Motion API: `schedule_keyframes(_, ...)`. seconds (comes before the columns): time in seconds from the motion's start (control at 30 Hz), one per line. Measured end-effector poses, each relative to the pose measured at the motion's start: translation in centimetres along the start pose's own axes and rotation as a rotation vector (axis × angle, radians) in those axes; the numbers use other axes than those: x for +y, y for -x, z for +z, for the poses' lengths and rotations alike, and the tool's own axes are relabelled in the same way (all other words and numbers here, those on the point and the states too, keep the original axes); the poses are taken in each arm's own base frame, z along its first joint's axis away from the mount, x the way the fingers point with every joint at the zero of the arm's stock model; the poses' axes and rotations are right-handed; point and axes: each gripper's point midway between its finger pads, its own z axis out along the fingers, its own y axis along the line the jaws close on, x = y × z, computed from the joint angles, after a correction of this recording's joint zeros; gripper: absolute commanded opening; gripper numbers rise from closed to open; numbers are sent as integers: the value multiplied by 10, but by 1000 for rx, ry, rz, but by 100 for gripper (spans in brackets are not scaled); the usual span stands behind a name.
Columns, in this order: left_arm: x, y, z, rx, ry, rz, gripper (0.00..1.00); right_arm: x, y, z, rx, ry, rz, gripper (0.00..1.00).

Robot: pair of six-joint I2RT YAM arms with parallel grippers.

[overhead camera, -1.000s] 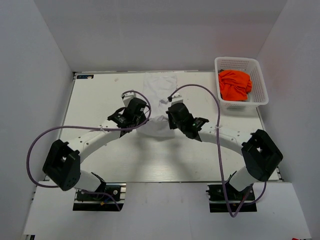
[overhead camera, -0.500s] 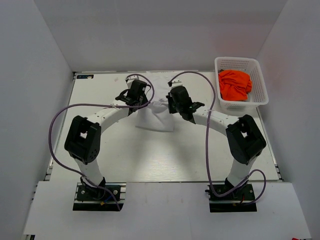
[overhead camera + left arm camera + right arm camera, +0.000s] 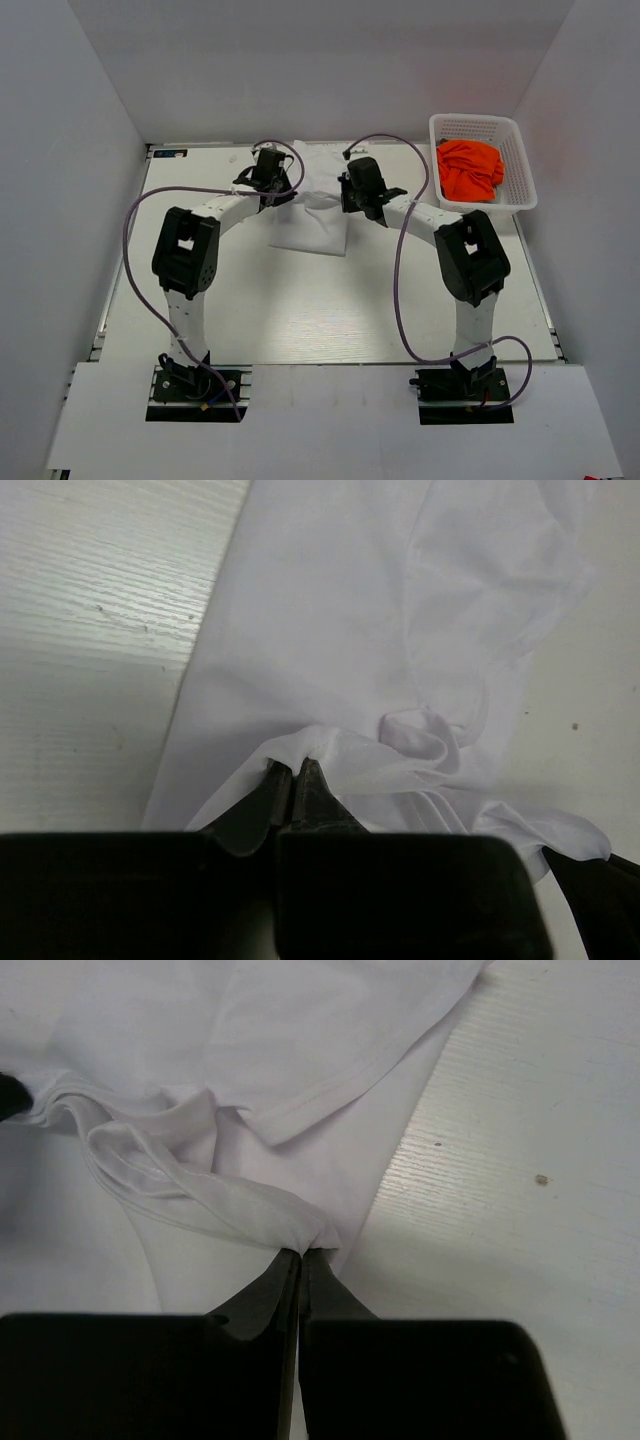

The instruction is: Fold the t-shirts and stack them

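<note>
A white t-shirt (image 3: 312, 215) lies spread at the far middle of the table, partly doubled over on itself. My left gripper (image 3: 281, 196) is shut on a bunched fold of its cloth (image 3: 330, 748) at the shirt's left side. At the right side my right gripper (image 3: 345, 200) is shut on another pinched fold (image 3: 290, 1222). Both hold the cloth just above the rest of the shirt (image 3: 300, 1050). An orange t-shirt (image 3: 469, 169) lies crumpled in the white mesh basket (image 3: 520, 160) at the far right.
The basket stands at the table's far right corner beside the right wall. White walls close in the table (image 3: 300, 300) on the left, back and right. Purple cables (image 3: 400, 260) loop from both arms over the table.
Both grippers have carried the white shirt's near edge away from the bases toward the far side, folding it over itself. Both arms are stretched further out.
</note>
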Motion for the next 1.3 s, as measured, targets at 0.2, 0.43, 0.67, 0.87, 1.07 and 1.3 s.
schedule_keyframes(0.2,10,-10,30,47,22,-17,84,-6,-13,33,57,-1,30,64)
schedule_keyframes(0.43,21,29,29,-27,52,-48,100,-18,-11,47,80,-13,59,90)
schedule_keyframes(0.67,17,46,-12,-64,-17,1,100,-8,-5,-9,53,70,92,90)
schedule_keyframes(0.87,-1,7,-53,-4,-182,92,100,19,-30,-49,74,238,106,90)
schedule_keyframes(1.07,-23,-19,-36,92,-307,153,100,51,-43,-56,101,407,83,90)
schedule_keyframes(1.3,-25,-41,7,196,-327,162,100,75,-59,-51,137,529,66,90)
